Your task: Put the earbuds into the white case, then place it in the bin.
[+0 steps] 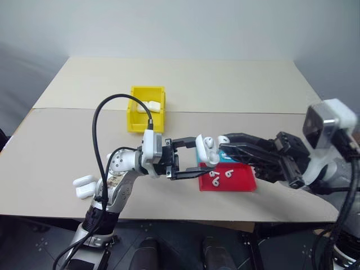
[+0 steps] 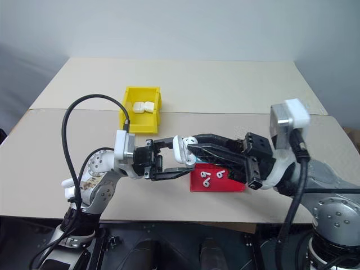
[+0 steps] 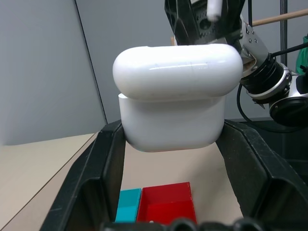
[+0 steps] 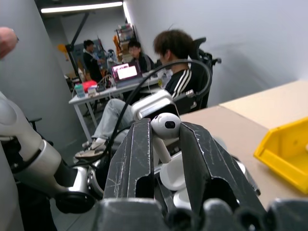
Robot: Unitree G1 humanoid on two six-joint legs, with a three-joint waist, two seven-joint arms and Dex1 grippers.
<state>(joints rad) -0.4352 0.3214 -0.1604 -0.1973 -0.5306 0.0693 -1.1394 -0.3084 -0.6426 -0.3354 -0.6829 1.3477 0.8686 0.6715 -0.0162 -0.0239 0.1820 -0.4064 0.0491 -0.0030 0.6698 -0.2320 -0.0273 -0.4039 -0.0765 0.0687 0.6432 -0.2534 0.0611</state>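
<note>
Left gripper (image 1: 194,158) is closed on a case (image 3: 173,103), held up above the surface (image 1: 50,163); in the left wrist view the case sits between the two fingers (image 3: 94,178) with its lid wide open. Right gripper (image 4: 166,132) comes in from the right and pinches an earbud (image 4: 165,126) between its fingers, head up, stem down between the pads, right at the case in the head views. Below the two grippers, near the front edge, sits a flat red tray (image 1: 239,181) with a teal section; three loose earbuds (image 2: 207,179) lie on the red part. On the left of the surface, near the left arm, two more cases (image 1: 84,185) lie side by side. Further back, in the middle of the surface, the yellow bin (image 1: 136,115) stands well apart from both grippers with two white cases (image 2: 142,106) inside. In the right wrist view, people (image 4: 168,62) sit at a desk with a laptop in the background.
</note>
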